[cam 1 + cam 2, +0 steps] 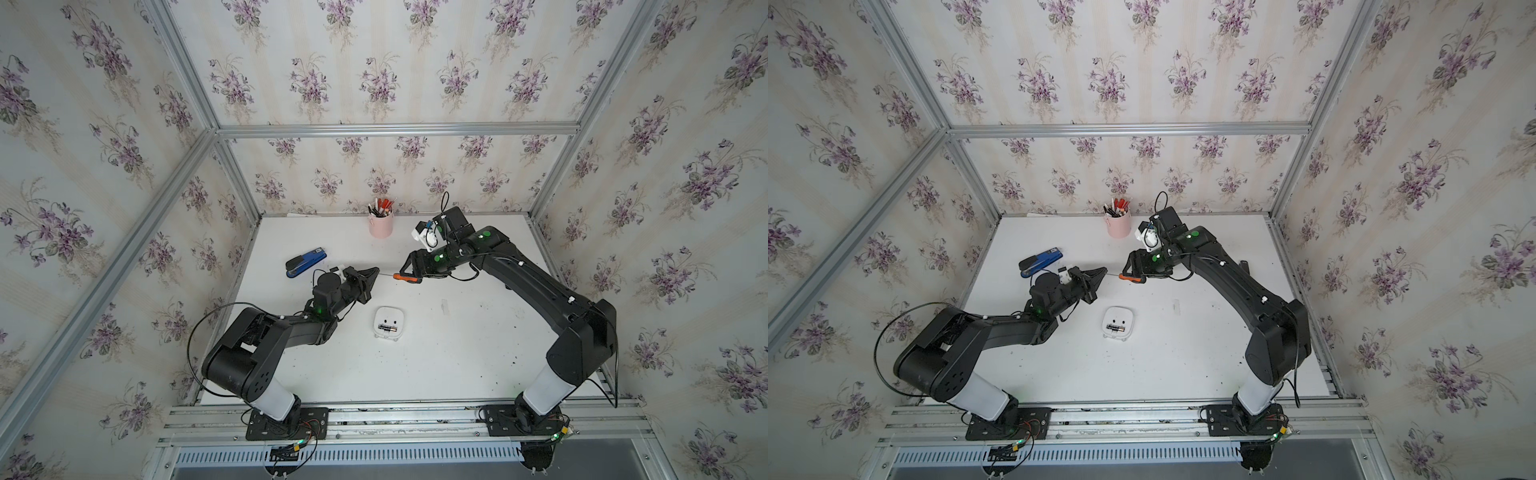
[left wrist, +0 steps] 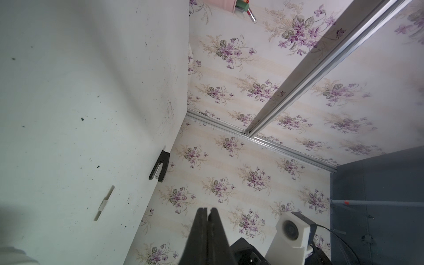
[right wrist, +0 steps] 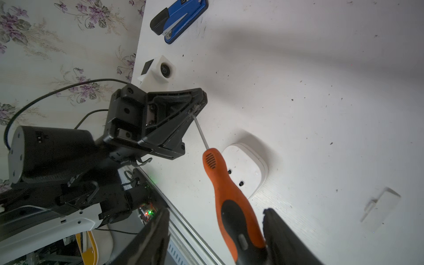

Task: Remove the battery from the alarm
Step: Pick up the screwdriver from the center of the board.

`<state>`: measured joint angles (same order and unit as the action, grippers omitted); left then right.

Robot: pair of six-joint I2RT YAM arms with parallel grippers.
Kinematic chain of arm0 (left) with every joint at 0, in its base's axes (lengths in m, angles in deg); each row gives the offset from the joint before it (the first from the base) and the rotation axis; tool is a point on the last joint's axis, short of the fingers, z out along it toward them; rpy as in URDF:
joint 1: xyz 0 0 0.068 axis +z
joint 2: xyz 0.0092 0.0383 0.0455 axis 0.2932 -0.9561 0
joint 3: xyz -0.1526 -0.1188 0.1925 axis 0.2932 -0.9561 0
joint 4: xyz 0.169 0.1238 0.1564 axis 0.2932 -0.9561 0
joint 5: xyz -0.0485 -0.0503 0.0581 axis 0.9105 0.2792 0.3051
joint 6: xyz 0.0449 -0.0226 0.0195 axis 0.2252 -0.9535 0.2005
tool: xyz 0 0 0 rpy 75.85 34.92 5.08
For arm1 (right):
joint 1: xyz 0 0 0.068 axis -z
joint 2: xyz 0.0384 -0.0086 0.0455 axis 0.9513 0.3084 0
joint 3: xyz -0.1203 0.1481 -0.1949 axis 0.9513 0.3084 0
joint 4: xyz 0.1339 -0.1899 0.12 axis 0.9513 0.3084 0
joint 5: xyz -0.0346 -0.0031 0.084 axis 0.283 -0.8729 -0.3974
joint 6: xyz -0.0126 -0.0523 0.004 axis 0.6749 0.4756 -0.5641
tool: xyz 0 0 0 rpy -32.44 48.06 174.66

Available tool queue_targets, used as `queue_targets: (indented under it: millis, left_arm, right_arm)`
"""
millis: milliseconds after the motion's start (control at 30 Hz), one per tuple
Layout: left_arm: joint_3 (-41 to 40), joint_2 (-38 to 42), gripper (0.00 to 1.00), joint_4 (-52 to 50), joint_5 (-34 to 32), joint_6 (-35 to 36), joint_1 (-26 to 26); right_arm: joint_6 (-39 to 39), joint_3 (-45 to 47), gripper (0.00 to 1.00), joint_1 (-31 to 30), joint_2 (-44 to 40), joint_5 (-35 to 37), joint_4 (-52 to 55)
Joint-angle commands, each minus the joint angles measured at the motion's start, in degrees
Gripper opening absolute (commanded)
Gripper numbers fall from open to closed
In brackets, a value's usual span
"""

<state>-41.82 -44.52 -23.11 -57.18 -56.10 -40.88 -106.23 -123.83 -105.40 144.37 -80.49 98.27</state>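
My left end effector (image 3: 198,103) is pinching fully closed on the metal tip of the screwdriver (image 3: 226,190), holding it up over the tabletop (image 1: 457,357). My right end effector (image 3: 216,212) is standing wide open around the orange handle, one finger right against it and the other apart. The alarm (image 1: 389,319) is lying face down on the tabletop between my two arms. The battery (image 1: 389,330) is sitting in the slot in its back.
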Motion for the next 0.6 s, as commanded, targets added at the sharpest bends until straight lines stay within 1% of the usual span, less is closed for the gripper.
queue_targets:
  millis: [0,100,300,467,533,567]
  left_arm:
    - [-0.2,-0.7,0.0,5.5,-2.6,-2.0,-0.4]
    - [-0.3,-1.0,0.0,5.9,-3.1,-2.4,-0.8]
    - [-0.5,-1.1,0.0,6.1,-3.5,-2.9,-1.1]
    - [-0.6,-0.6,0.0,4.8,-3.1,-2.2,-1.2]
    - [-0.6,-0.9,0.0,5.2,-3.0,-2.3,-1.2]
    - [-0.5,-1.0,0.0,5.4,-3.0,-2.2,-1.3]
  right_arm:
    - [1.1,0.8,0.67,0.0,-0.1,-2.3,-1.1]
    - [0.7,1.9,0.66,0.0,-0.2,-2.3,-2.1]
    - [1.0,2.6,0.6,0.0,0.3,-2.0,-1.9]
    - [1.0,1.8,0.52,0.0,1.0,-2.0,-1.5]
    - [0.9,1.6,0.48,0.0,1.7,-2.4,-1.5]
    - [1.0,1.4,0.47,0.0,2.0,-2.3,-1.3]
